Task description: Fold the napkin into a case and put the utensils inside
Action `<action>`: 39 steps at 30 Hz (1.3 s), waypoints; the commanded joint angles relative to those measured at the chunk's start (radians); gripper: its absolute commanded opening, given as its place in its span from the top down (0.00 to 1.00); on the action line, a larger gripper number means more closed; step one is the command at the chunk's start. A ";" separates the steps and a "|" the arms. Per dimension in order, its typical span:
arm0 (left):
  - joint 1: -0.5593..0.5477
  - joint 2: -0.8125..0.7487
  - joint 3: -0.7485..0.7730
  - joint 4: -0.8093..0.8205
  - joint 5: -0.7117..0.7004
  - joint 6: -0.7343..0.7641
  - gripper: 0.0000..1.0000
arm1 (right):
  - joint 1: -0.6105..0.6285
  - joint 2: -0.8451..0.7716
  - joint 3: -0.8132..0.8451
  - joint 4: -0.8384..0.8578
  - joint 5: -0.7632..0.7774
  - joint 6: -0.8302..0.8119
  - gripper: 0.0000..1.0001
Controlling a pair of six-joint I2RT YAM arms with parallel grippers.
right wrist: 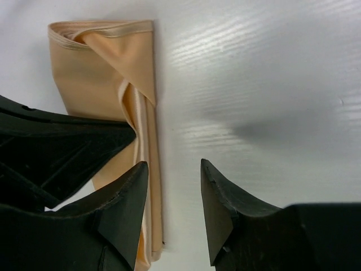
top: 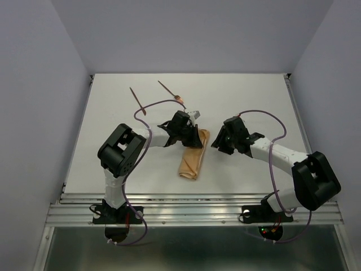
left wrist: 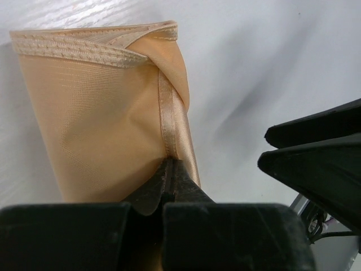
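Top external, case (top: 193, 161) lying near-to-far, leaning right

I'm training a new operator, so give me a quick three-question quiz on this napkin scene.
1. True or false: the left gripper is shut on the napkin.
2. The right gripper is: A) holding a utensil, B) open and empty, C) shut on the napkin.
3. How many utensils are inside the napkin?
Key: 1 true. 2 B. 3 none; both lie on the table beyond it.
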 commanded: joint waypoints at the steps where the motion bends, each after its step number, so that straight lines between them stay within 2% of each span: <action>1: -0.005 0.019 0.064 0.078 0.064 0.001 1.00 | -0.004 0.044 0.100 -0.040 0.037 -0.038 0.53; 5: -0.003 0.072 0.078 0.078 0.069 0.019 1.00 | -0.004 0.055 0.152 -0.038 0.037 -0.047 0.56; 7: -0.003 0.077 0.081 0.069 0.090 0.028 1.00 | -0.004 0.071 0.170 -0.040 0.035 -0.055 0.63; 11: -0.003 -0.011 0.060 0.061 0.089 0.053 1.00 | -0.004 0.125 0.226 -0.044 0.037 -0.084 0.74; 14: 0.004 -0.076 0.063 0.033 0.048 0.060 1.00 | -0.004 0.176 0.255 -0.044 0.027 -0.099 0.79; 22: 0.021 -0.050 0.075 0.015 0.064 0.059 1.00 | -0.004 0.279 0.335 -0.034 -0.046 -0.130 0.83; 31: 0.018 0.014 0.004 0.105 0.130 0.030 1.00 | -0.004 0.357 0.336 0.024 -0.108 -0.178 0.83; 33: 0.018 0.036 0.000 0.118 0.156 0.025 1.00 | -0.004 0.372 0.335 0.026 -0.102 -0.181 0.83; 39: 0.015 0.033 -0.002 0.111 0.175 0.034 1.00 | -0.004 0.418 0.353 -0.043 0.052 -0.175 0.87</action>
